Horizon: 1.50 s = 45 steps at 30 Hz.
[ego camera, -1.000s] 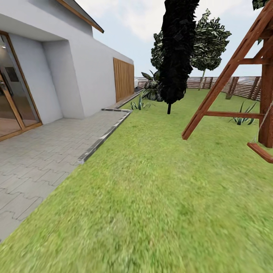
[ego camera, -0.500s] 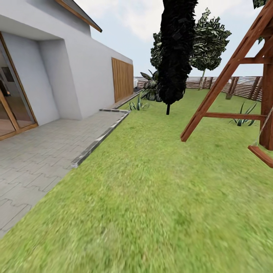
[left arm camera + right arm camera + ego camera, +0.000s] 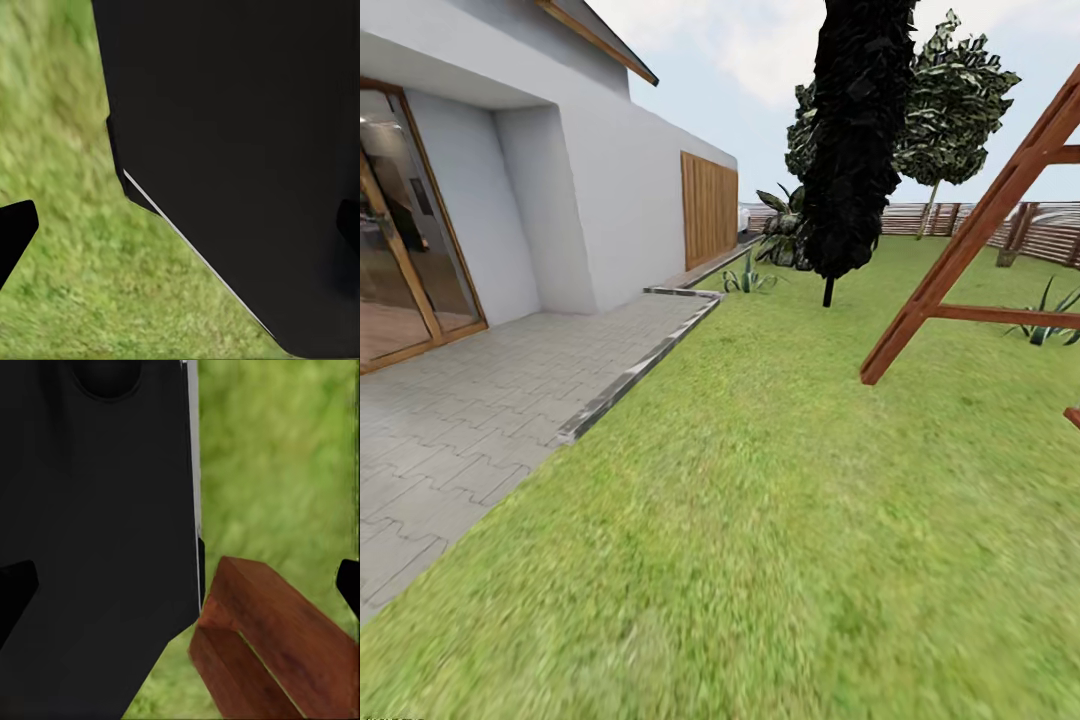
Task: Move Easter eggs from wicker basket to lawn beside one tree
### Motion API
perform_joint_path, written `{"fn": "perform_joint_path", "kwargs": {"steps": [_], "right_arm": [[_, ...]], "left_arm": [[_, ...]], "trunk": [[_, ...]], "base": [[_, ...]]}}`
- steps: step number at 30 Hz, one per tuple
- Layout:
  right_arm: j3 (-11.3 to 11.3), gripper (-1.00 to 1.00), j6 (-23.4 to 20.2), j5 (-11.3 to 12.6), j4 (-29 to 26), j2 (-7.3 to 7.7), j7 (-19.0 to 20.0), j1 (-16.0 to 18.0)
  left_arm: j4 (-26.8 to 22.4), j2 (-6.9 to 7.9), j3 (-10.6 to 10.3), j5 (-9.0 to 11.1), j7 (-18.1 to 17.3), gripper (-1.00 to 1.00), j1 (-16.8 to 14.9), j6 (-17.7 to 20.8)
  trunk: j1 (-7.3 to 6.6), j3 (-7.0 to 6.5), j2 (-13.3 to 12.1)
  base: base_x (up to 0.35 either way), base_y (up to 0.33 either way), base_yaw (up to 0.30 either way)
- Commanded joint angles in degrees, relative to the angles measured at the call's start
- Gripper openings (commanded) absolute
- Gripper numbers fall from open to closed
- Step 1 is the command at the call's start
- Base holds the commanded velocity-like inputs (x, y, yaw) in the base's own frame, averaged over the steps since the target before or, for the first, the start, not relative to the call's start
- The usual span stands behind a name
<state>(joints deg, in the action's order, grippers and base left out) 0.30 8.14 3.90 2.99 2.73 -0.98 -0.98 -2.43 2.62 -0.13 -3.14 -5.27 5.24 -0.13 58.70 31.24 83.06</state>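
Grass (image 3: 780,500) everywhere, no eggs or basket here.
You are looking for them; both grippers (image 3: 180,225) (image 3: 180,581) are spread, pinching nothing.

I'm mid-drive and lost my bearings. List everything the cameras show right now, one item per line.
lawn: one, mottled green, stretching ahead and to the right.
paved patio: one, grey interlocking blocks, left of the grass, edged by a grey kerb.
house: one, white walls, at left, with a wood-framed glass door and a brown slatted panel.
dark columnar tree: one, near-black, ahead on the grass.
tree: one, green crown on a thin pale trunk, behind it by the fence.
fence: brown horizontal slats, far end.
wooden frame: reddish-brown beams, at right.
spiky plants: a few, green, near the house corner and at far right.
claw fingertips: black, at the wrist views' edges, grass beneath.
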Motion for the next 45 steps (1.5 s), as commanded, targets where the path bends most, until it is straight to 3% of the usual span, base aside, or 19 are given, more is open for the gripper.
{"fn": "perform_joint_path", "kwargs": {"steps": [1,11,34,45], "right_arm": [[0.07,1.00,0.32,0.40,0.09,-0.01,0.01,0.01],[0.06,1.00,0.26,0.41,0.09,0.21,0.06,0.01],[0.05,1.00,0.21,0.41,0.26,0.41,0.04,0.01],[0.05,1.00,0.21,0.41,0.26,0.38,0.05,0.01]], "left_arm": [[-0.12,0.02,0.01,-0.35,-0.18,1.00,0.03,-0.02],[-0.12,0.02,0.05,-0.33,-0.20,1.00,0.03,-0.04],[-0.12,0.10,0.05,-0.32,-0.26,1.00,0.03,-0.07],[-1.43,0.17,0.13,-0.29,-0.36,1.00,0.03,0.05]], "trunk": [[0.03,0.03,0.02],[0.03,0.03,0.02],[0.03,0.03,0.02],[0.03,0.03,0.02]], "base": [[0.269,-0.191,0.255],[0.269,-0.191,0.194],[0.268,-0.187,0.004],[0.145,-0.022,0.000]]}}
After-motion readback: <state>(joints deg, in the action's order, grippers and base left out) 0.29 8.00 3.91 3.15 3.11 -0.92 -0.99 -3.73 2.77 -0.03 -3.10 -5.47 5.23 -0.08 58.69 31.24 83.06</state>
